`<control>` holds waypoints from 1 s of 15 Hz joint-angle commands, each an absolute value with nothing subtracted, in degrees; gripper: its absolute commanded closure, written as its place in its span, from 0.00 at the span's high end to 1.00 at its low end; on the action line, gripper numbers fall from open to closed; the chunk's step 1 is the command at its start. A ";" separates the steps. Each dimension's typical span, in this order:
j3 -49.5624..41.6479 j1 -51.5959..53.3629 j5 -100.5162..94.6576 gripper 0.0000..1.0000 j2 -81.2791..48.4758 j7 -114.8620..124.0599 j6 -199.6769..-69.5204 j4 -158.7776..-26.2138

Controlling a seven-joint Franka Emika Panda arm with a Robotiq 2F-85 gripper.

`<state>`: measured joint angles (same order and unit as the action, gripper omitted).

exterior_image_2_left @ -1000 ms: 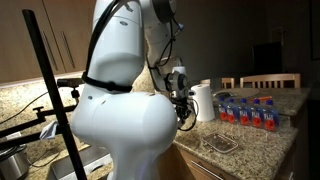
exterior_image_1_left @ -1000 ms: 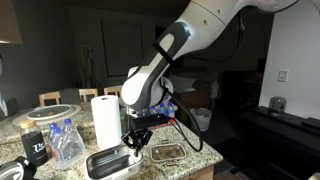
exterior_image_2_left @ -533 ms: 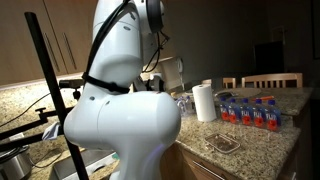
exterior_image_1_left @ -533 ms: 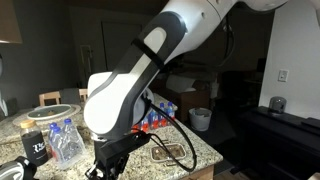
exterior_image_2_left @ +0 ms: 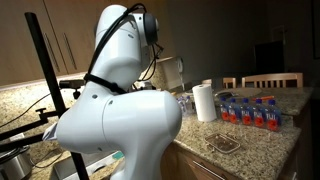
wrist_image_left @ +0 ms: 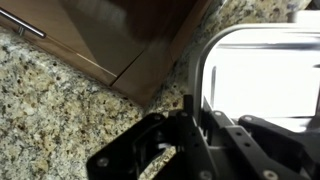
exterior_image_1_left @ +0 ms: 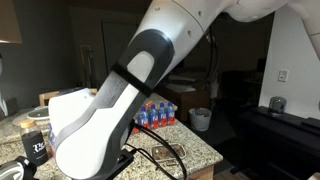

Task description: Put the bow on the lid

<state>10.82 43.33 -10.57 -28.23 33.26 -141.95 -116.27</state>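
Observation:
In the wrist view the bow (wrist_image_left: 265,75), a shiny silver metal rectangular tub, hangs from my gripper above the speckled granite counter (wrist_image_left: 60,95) near its edge. My gripper (wrist_image_left: 198,125) straddles the tub's left wall, one finger outside and one inside, closed narrowly on it. The lid (exterior_image_2_left: 222,143), a flat clear rectangular cover, lies on the counter in an exterior view. It also shows partly behind a black cable in an exterior view (exterior_image_1_left: 168,154). In both exterior views the arm's white body hides the gripper and the tub.
A paper towel roll (exterior_image_2_left: 205,102) and a pack of water bottles (exterior_image_2_left: 250,112) stand behind the lid. The bottles also show in an exterior view (exterior_image_1_left: 155,114). A wooden cabinet front (wrist_image_left: 120,30) lies below the counter edge. A black tripod leg (exterior_image_2_left: 50,90) crosses the foreground.
The arm has swung low towards the camera and now blocks the tub and paper towel roll in one exterior view. The gripper has moved sideways and a little down, still closed on the tub's wall.

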 commanded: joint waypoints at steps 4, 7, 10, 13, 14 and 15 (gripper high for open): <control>6.76 48.79 -11.07 0.04 -34.96 38.27 -139.83 -109.56; 6.42 49.19 -10.18 0.33 -35.91 38.13 -139.92 -108.00; 6.22 48.61 -9.54 0.46 -35.89 37.62 -139.63 -107.32; 6.25 47.62 -8.38 0.65 -35.41 36.84 -139.34 -107.55; 6.28 47.03 -7.78 0.72 -34.72 36.58 -139.78 -107.97; 6.45 46.02 -6.77 0.77 -33.65 36.08 -140.83 -108.78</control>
<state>6.05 47.79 -9.35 -36.08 36.75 -141.07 -107.43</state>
